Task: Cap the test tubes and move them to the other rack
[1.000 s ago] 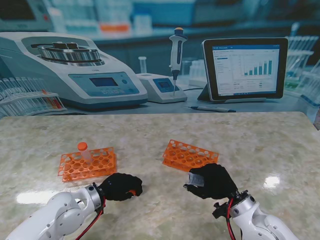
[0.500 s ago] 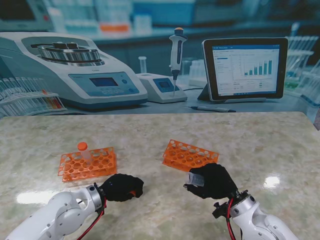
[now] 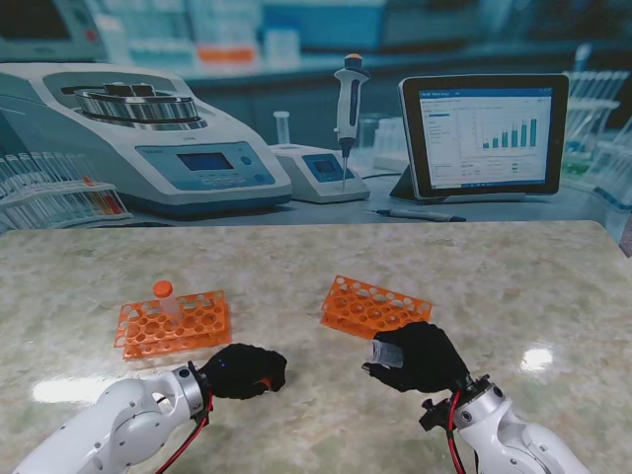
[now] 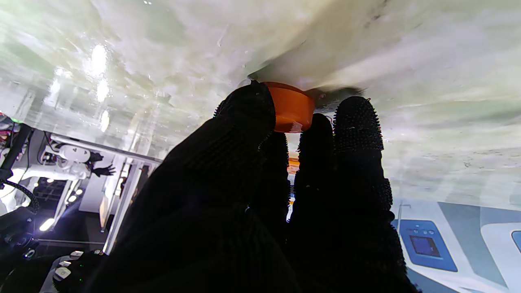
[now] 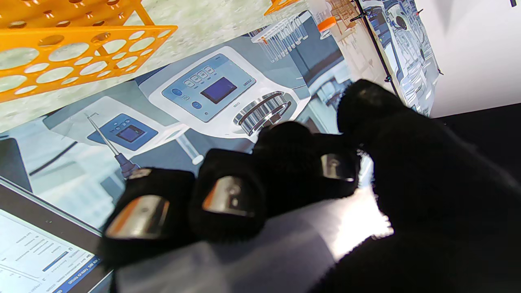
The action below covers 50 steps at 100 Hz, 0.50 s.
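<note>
Left wrist view: left hand (image 4: 260, 195) fingertips pinch orange cap (image 4: 291, 106) against table (image 4: 427, 61). Right hand (image 3: 420, 357) closed around uncapped test tube (image 3: 386, 352), mouth protruding leftward beyond fingers.

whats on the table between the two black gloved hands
Nothing: in the stand view only bare marbled table top lies between the left hand, closed on a small orange cap, and the right hand, gripping a clear test tube.

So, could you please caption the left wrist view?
Left robot hand pinching an orange cap against the table.
</note>
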Each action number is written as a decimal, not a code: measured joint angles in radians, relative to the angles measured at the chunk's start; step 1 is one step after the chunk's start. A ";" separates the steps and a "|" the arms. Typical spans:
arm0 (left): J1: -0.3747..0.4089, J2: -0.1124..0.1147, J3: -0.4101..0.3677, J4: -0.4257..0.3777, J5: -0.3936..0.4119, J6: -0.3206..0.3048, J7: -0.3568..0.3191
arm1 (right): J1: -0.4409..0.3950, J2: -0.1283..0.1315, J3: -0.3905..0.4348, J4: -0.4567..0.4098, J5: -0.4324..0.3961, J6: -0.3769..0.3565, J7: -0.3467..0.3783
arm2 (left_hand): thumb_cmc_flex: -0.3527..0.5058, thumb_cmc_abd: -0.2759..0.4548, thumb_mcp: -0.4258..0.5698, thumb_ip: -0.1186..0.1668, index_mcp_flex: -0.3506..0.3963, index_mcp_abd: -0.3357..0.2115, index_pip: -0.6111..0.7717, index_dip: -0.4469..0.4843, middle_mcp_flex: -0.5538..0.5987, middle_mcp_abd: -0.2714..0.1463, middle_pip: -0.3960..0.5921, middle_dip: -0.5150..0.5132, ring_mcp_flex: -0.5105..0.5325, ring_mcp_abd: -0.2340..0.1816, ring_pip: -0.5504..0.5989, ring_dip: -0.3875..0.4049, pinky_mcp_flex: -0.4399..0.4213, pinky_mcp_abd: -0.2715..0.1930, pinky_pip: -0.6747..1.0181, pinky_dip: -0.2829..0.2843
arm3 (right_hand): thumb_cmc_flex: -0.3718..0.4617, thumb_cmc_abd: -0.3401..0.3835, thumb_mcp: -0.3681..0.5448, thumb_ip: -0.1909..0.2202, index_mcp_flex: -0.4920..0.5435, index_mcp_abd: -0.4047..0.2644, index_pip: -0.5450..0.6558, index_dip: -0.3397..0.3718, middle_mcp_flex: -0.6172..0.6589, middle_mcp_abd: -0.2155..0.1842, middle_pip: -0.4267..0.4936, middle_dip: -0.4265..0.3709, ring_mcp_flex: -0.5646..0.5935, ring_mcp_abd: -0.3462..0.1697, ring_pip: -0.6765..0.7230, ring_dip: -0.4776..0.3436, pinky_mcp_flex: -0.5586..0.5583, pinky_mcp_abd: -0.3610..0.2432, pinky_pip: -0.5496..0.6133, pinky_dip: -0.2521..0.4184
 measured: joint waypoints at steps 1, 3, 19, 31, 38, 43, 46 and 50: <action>0.000 0.000 0.000 0.000 0.000 0.000 0.001 | 0.000 0.000 0.000 0.000 0.000 0.000 0.000 | 0.000 0.000 0.000 0.000 0.000 0.000 0.000 0.000 0.000 0.000 0.000 0.000 0.000 0.000 0.000 0.000 0.000 0.000 -0.001 0.000 | 0.000 0.000 0.000 0.000 0.000 0.000 0.000 0.000 0.000 0.000 0.000 0.000 0.000 0.000 0.000 0.000 0.000 0.000 0.000 0.000; 0.000 -0.001 0.000 0.000 0.000 0.000 0.002 | 0.000 0.000 0.000 0.000 0.000 0.000 0.000 | 0.000 0.000 0.000 0.000 0.000 0.005 0.000 0.000 0.000 0.000 0.000 0.000 0.000 0.000 0.000 0.000 0.000 0.000 -0.002 0.000 | 0.000 0.000 0.000 0.000 0.000 0.000 0.000 0.000 0.000 0.000 0.000 0.000 0.000 0.000 0.000 0.000 0.000 0.000 0.000 0.000; -0.001 -0.003 0.000 0.000 0.000 -0.001 0.015 | 0.002 0.000 -0.001 0.001 0.001 0.000 0.001 | 0.000 0.000 0.000 0.000 0.000 0.007 0.000 0.000 0.000 0.000 0.000 0.000 0.000 0.000 0.000 0.000 0.000 0.000 -0.003 0.000 | 0.000 0.000 0.000 0.000 0.000 0.000 0.000 0.000 0.000 0.000 -0.004 0.000 0.000 0.000 0.000 0.000 0.000 0.000 0.000 0.000; -0.001 -0.004 -0.002 -0.005 0.000 -0.004 0.016 | 0.004 0.000 -0.003 0.003 0.001 0.000 0.002 | 0.000 0.000 0.000 0.000 0.000 0.007 0.000 0.000 0.000 0.000 0.000 0.000 0.000 0.000 0.000 0.000 0.000 0.000 -0.004 0.000 | 0.000 0.000 0.000 0.000 0.000 0.000 0.000 0.000 0.000 0.000 -0.008 0.000 0.000 0.000 0.000 0.000 0.000 0.000 0.000 0.000; -0.002 -0.004 -0.003 -0.011 0.000 -0.006 0.015 | 0.005 0.000 -0.003 0.003 0.002 0.000 0.003 | 0.000 0.000 0.000 0.000 0.000 0.007 0.000 0.000 0.000 0.000 0.000 0.000 0.000 0.000 0.000 0.000 0.000 0.001 -0.004 0.000 | 0.000 0.000 0.000 0.000 0.000 0.000 0.000 0.000 0.000 0.000 -0.008 0.000 0.000 0.000 0.000 0.000 0.000 0.000 0.000 0.000; -0.003 -0.004 -0.004 -0.014 -0.001 -0.007 0.015 | 0.005 0.000 -0.004 0.004 0.002 0.000 0.003 | 0.000 0.000 0.000 0.000 0.000 0.007 0.000 0.000 0.000 0.000 0.000 0.000 0.000 0.000 0.000 0.000 0.000 0.001 -0.004 0.000 | 0.000 0.000 0.000 0.000 0.000 0.000 0.000 0.000 0.000 0.000 -0.008 0.000 0.000 0.000 0.000 0.000 0.000 0.000 0.000 0.000; -0.003 -0.005 -0.004 -0.016 -0.003 -0.007 0.015 | 0.006 0.000 -0.004 0.004 0.002 0.000 0.004 | 0.000 0.000 0.000 0.000 0.000 0.007 0.000 0.000 0.000 0.000 0.000 0.000 0.000 0.000 0.000 0.000 0.000 0.001 -0.004 0.000 | 0.000 0.000 0.000 0.000 0.000 0.000 0.000 0.000 0.000 0.000 -0.008 0.000 0.000 0.000 0.000 0.000 0.000 0.000 0.000 0.000; -0.004 -0.005 -0.004 -0.018 -0.004 -0.008 0.015 | 0.006 0.000 -0.005 0.004 0.002 0.000 0.004 | 0.000 0.000 0.000 0.000 0.000 0.007 0.000 0.000 0.000 0.000 0.000 0.000 0.000 0.000 0.000 0.000 0.000 0.001 -0.004 0.000 | 0.000 0.000 0.000 0.000 0.000 0.000 0.000 0.000 0.000 0.000 -0.009 0.000 0.000 0.000 0.000 0.000 0.000 0.000 0.000 0.000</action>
